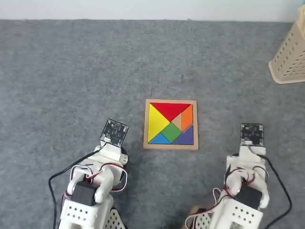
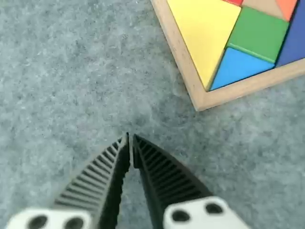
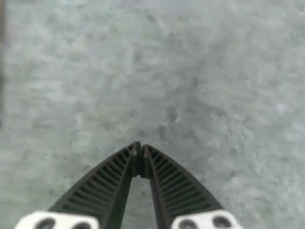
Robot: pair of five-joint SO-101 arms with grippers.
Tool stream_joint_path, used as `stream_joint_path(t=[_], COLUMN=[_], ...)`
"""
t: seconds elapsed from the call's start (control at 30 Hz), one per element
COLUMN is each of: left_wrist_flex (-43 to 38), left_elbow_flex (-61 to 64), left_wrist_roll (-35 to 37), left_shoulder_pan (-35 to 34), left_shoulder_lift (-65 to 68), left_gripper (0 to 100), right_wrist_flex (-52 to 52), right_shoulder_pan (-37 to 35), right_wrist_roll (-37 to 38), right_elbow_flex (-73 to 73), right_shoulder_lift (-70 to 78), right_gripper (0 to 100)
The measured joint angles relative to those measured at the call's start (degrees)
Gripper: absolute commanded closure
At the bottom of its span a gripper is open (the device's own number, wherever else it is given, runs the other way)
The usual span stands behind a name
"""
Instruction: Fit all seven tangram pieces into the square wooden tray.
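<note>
Tangram pieces (image 1: pixel 159 123), all seven, lie fitted inside the square wooden tray (image 1: pixel 170 147) mid-table on the grey mat (image 1: pixel 71 71); the left gripper (image 2: pixel 130 137) is clenched on nothing near a tray corner; the right gripper (image 3: pixel 139 145) is likewise clenched, over mat.

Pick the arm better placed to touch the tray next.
Left, most likely. The left hand, shut, sits over the carpet just off a corner of the tray. The right hand, also shut, points at bare carpet and is farther from the tray.
</note>
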Motion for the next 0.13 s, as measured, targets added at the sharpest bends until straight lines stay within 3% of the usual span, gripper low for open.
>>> stream_joint_path(t=[0.13], left_wrist_flex=[0.0], left_elbow_flex=[0.0], left_wrist_roll=[0.0], left_shoulder_pan=[0.0], left_shoulder_lift=[0.0], left_gripper=[99], right_wrist_flex=[0.0], right_shoulder_pan=[1.0], right_wrist_roll=[0.0], right_elbow_flex=[0.0], right_shoulder_lift=[0.0], right_gripper=[99.1])
